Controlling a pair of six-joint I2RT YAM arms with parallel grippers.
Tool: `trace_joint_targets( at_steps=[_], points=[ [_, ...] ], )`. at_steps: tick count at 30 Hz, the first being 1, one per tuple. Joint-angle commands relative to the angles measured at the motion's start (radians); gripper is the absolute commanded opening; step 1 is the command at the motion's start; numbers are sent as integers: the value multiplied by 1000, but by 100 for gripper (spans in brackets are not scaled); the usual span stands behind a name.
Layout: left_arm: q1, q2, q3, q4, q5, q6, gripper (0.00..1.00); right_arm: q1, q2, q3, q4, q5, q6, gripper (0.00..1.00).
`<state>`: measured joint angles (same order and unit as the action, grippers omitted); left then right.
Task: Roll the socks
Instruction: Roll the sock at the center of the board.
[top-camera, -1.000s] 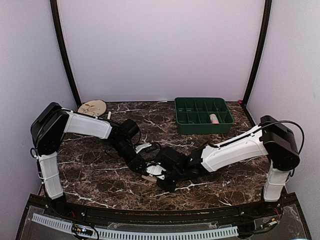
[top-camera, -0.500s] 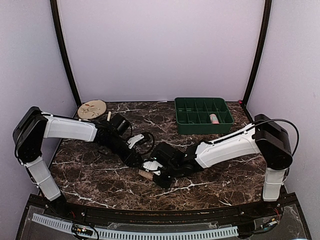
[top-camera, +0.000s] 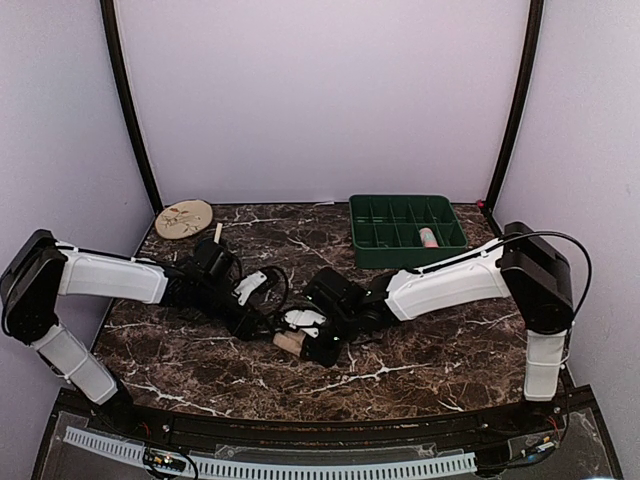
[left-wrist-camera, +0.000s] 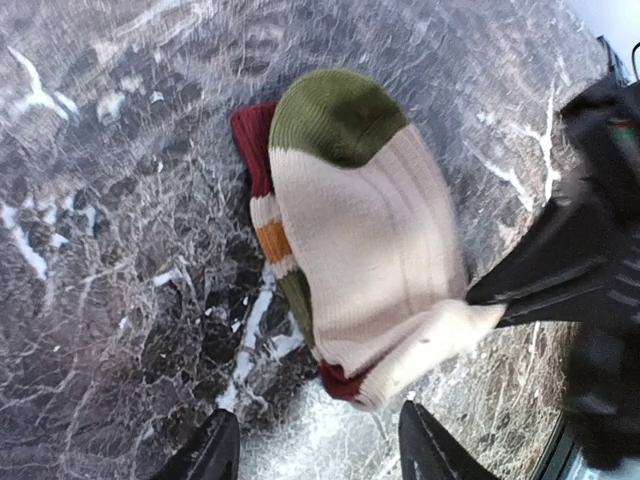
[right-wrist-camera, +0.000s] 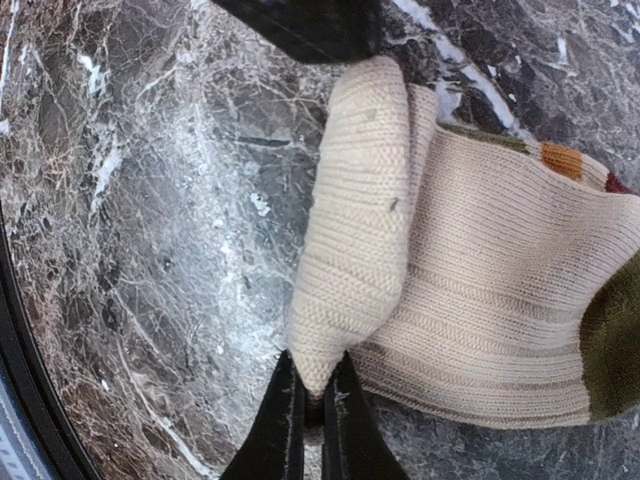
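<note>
While right gripper (right-wrist-camera: 315, 388) pinches folded cream end of striped sock (right-wrist-camera: 480, 300), fingers clamped on fabric, left gripper (left-wrist-camera: 315, 442) hangs just beside sock, fingers spread, touching nothing. Sock lies on marble table (top-camera: 200, 360), well left of green tray (top-camera: 410, 258), nearer arm bases. Pink sock (top-camera: 428, 237) sits inside tray, in compartment toward its right side.

The left arm (top-camera: 110, 277) and right arm (top-camera: 445, 287) wear smooth white shells between bulky black joint housings. A thin black cable (top-camera: 581, 253) arcs over the right arm's elbow.
</note>
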<state>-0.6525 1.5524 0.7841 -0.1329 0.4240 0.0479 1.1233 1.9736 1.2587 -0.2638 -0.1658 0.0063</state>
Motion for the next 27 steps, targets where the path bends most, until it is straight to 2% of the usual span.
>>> trace_joint_targets(
  at_steps=[1, 7, 10, 18, 23, 27],
  points=[
    [6, -97, -91, 155, 3, -17, 57, -33, 35, 25, -44, -161, 47, 1],
    [5, -215, -231, 305, 105, 14, 59, -71, 44, -10, -15, -310, 130, 1],
    [5, -258, -268, 323, 135, 55, 59, -90, 38, -25, 0, -388, 172, 2],
    [-68, -335, -261, 279, 140, 224, 60, -136, 38, -27, -1, -578, 271, 2],
    [-174, -276, -208, 177, 93, 347, 60, -163, 49, -53, 18, -672, 316, 2],
    [-221, -254, -202, 176, 65, 385, 60, -169, 65, -64, 29, -717, 328, 2]
  ],
)
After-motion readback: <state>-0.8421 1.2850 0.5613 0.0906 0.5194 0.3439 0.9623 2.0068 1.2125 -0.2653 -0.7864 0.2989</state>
